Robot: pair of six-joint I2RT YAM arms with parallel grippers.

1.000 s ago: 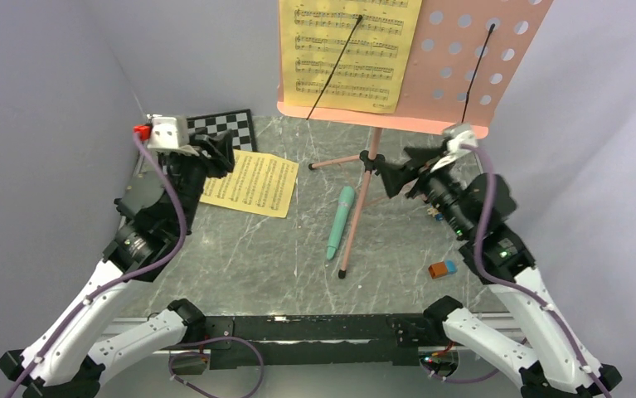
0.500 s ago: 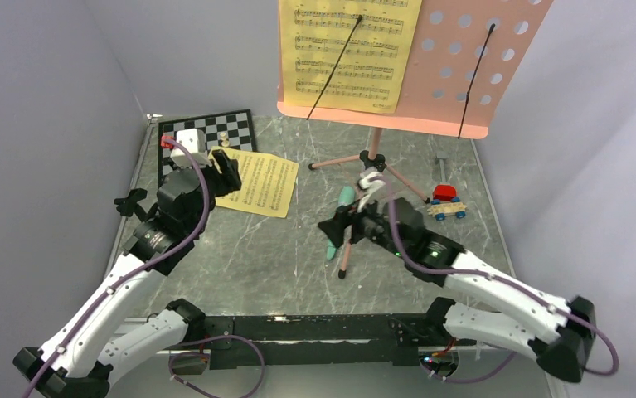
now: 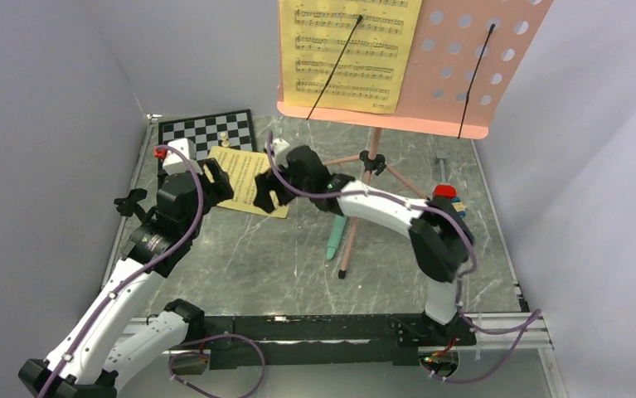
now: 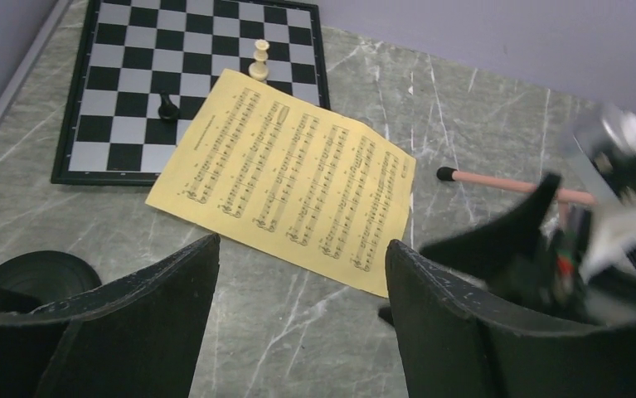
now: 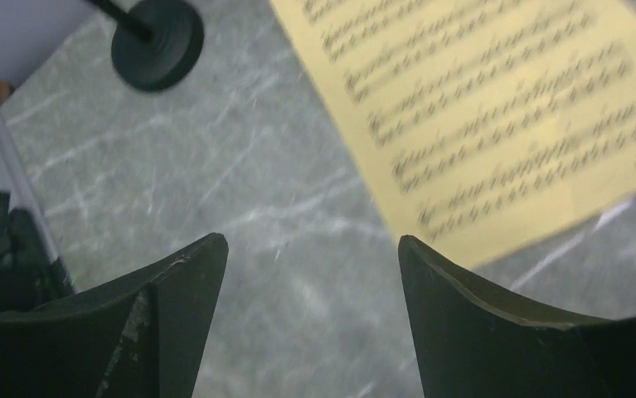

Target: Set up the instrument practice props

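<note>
The pink music stand stands at the back on thin tripod legs, with one yellow sheet-music page on its desk. A second yellow page lies flat beside the chessboard. My left gripper hovers open above the page's near edge. Also open and empty, my right gripper hangs by the page's right corner. The mint-green tube lies by a tripod leg, partly under the right arm. The small black round-base stand sits at the left.
The black-and-white chessboard with two pieces lies at the back left. A small red toy sits at the right, near the right arm's elbow. Grey walls close in the left, back and right sides.
My right arm has swung from the right side across the tripod to the loose page. My left gripper has opened wider and come down closer to the page.
</note>
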